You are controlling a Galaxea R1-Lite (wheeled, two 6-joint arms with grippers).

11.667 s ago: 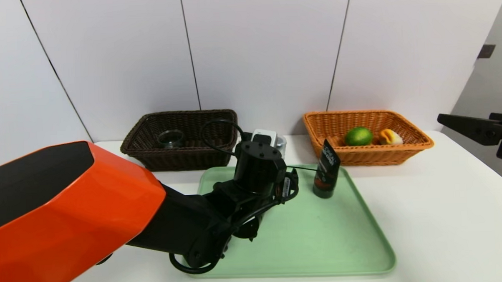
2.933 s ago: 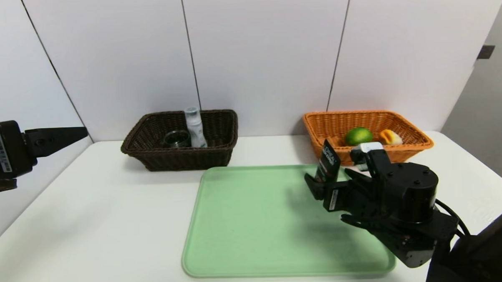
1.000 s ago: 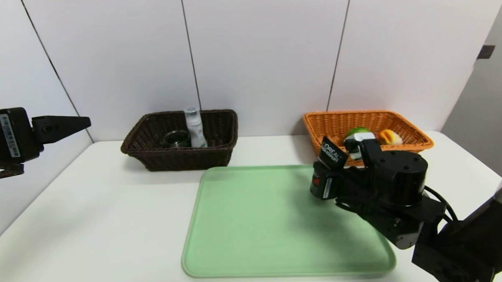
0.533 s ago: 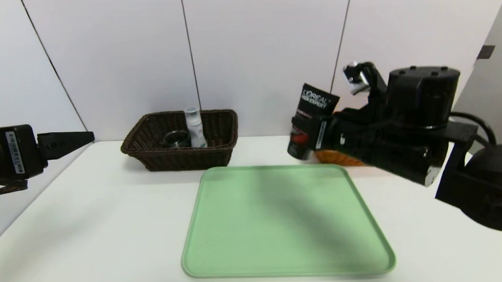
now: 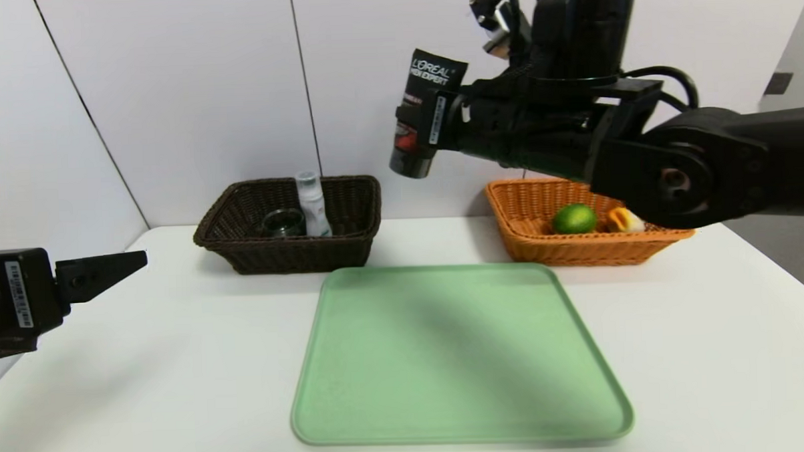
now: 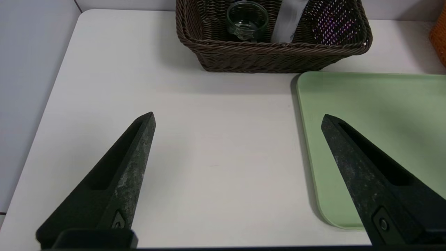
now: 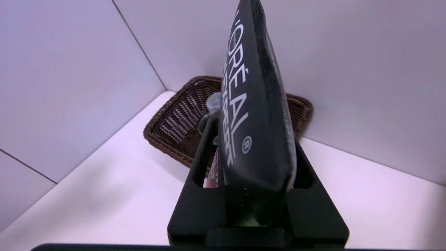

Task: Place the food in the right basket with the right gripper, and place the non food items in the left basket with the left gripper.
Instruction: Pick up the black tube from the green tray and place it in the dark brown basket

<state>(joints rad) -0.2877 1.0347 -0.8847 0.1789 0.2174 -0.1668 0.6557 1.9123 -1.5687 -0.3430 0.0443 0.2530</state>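
black tube (image 5: 419,111) clamped between right gripper (image 5: 432,121) jaws, held high.

The tube (image 5: 419,111) pinched in the black right gripper (image 5: 432,121) is black with white lettering and a red patch toward its cap. Below and left of that gripper sits the dark brown woven basket (image 5: 289,253), its weave showing small pale gaps; inside it are a clear glass jar (image 5: 281,222) and a white bottle (image 5: 312,206). Below the gripper lies the plain pale green tray (image 5: 458,411) on the white table (image 5: 146,369). Below and right of it, the orange woven basket (image 5: 577,250) holds a green lime (image 5: 573,218) and a yellow-orange and white item (image 5: 624,219). The left gripper (image 6: 237,118) has matte black fingers (image 6: 129,164) with grey scuffs.
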